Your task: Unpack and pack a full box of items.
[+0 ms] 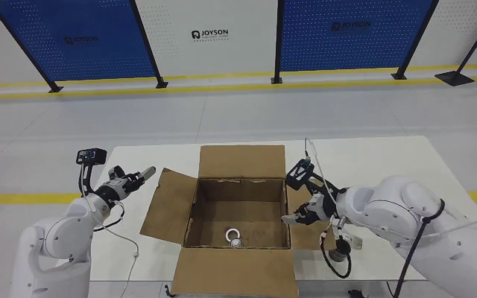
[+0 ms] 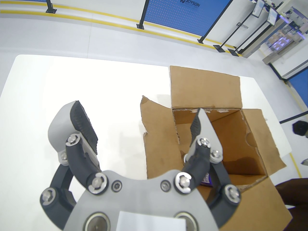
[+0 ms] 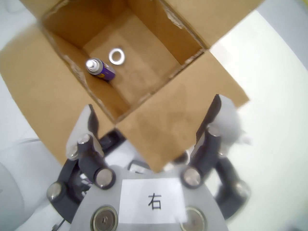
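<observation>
Our right tool (image 3: 154,102) wide above a flap of the box (image 3: 154,20), can (image 3: 102,69) and ring (image 3: 116,55) inside beyond it; our left tool (image 2: 138,105) wide beside the box

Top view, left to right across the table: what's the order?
Open left gripper → left flap of the brown cardboard box → flat silver ring on the box floor → open right gripper.

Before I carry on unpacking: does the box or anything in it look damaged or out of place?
The cardboard box is worn: its rim is ragged and torn along the flap folds, with a notch in one side flap. The purple can and white ring sit on its floor; nothing spilled.
</observation>
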### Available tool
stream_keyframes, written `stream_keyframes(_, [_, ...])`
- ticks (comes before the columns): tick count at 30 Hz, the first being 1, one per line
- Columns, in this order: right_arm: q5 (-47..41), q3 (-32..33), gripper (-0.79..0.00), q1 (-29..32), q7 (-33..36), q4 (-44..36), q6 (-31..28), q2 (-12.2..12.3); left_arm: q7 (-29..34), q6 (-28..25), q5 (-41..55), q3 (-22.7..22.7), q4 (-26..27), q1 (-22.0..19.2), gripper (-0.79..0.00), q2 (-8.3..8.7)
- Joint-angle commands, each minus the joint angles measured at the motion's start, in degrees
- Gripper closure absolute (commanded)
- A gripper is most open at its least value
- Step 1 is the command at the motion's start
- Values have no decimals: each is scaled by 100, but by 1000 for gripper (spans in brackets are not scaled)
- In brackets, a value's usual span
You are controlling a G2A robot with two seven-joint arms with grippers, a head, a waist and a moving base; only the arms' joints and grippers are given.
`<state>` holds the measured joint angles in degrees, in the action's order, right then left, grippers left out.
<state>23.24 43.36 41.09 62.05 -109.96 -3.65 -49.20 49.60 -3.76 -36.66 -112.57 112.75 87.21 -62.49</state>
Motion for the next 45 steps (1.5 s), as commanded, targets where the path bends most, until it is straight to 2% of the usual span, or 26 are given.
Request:
stream_keyframes(1, [207, -257, -785, -92, -108, 167, -82, -92, 0, 0, 0, 0, 0, 0, -785, 0])
stream_keyframes(6, [213, -724, -785, -212, -361, 422, -192, -323, 0, 0, 0, 0, 0, 0, -785, 0])
stream_keyframes(21, [401, -755, -785, -135, -392, 452, -163, -322, 0, 0, 0, 0, 0, 0, -785, 0])
stream_keyframes(25, [498, -933, -785, -119, -606, 515, -126, -442, 0, 0, 0, 0, 0, 0, -785, 0])
stream_keyframes(26, [597, -1031, -785, -171, -515, 614, 116, -499, 0, 0, 0, 0, 0, 0, -785, 0])
stream_keyframes(27, [718, -1154, -785, -259, -426, 620, 341, -572, 0, 0, 0, 0, 0, 0, -785, 0])
stream_keyframes(30, [1065, -1616, -785, -581, -501, 747, 472, -874, 0, 0, 0, 0, 0, 0, -785, 0])
stream_keyframes(38, [1172, -2590, -785, -1300, -884, 1906, 364, -1877, 0, 0, 0, 0, 0, 0, -785, 0])
stream_keyframes(45, [1244, -3049, -785, -1456, -906, 2851, 638, -2630, 0, 0, 0, 0, 0, 0, -785, 0])
